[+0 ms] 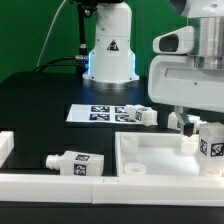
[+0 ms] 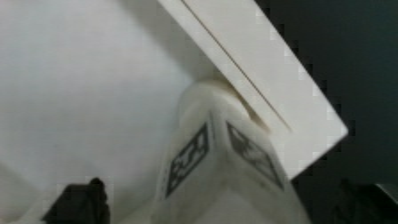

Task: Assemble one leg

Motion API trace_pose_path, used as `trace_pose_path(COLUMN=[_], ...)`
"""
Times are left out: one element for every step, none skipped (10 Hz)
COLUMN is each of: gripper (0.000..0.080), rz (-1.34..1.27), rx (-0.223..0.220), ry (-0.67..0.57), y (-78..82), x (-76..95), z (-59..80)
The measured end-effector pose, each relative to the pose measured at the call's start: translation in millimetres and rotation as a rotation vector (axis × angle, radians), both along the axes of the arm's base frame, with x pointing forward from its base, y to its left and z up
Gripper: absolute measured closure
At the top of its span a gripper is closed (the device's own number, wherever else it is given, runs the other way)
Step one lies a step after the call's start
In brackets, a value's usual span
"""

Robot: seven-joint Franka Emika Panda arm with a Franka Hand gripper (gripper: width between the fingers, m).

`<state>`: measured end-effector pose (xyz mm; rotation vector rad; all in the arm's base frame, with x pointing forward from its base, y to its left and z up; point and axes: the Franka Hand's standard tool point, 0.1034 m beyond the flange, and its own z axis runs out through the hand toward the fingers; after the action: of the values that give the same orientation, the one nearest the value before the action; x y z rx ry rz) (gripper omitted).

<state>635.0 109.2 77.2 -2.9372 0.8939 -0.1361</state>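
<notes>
A black table (image 1: 40, 110) carries everything, with the arm's base (image 1: 108, 50) at its far side. The gripper (image 1: 190, 127) hangs low over the tabletop (image 1: 150, 160), a shallow white tray toward the exterior view's right. Its jaws look wide. In the wrist view one dark finger (image 2: 80, 203) stands clear of the leg (image 2: 222, 155), with white tray floor between them. The other finger is lost against the dark table.

The leg is inside the tray, close against the rim near a corner, its tags toward the wrist camera. Whether its foot is seated in the tray floor cannot be told.

Beyond the tray's far rim a second leg (image 1: 140, 116) lies just beside the marker board (image 1: 100, 113). A third leg (image 1: 75, 162) lies on its side on the table, to the exterior view's left of the tray. A white rail (image 1: 90, 187) runs along the near edge.

The picture's edge cuts off the tray's right part, and the tagged leg in the tray hides much of the fingers from outside.
</notes>
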Motion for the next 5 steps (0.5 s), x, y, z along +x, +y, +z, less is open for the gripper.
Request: trace_pose_path(gripper=[0.0151, 0.0151, 0.0151, 0.015, 0.015], rz=[0.058, 0.107, 0.233, 0.441, 0.519], rx=[-0.007, -0.014, -0.036, -0.067, -0.074], ry=[-0.002, -0.004, -0.003, 0.003, -0.001], y=[-1.1, -1.4, -2.5, -2.1, -1.9], x=[0.1, 0.1, 0.2, 4.8, 8.0], z=[-0.2, -0.2, 0.1, 3.2, 4.8])
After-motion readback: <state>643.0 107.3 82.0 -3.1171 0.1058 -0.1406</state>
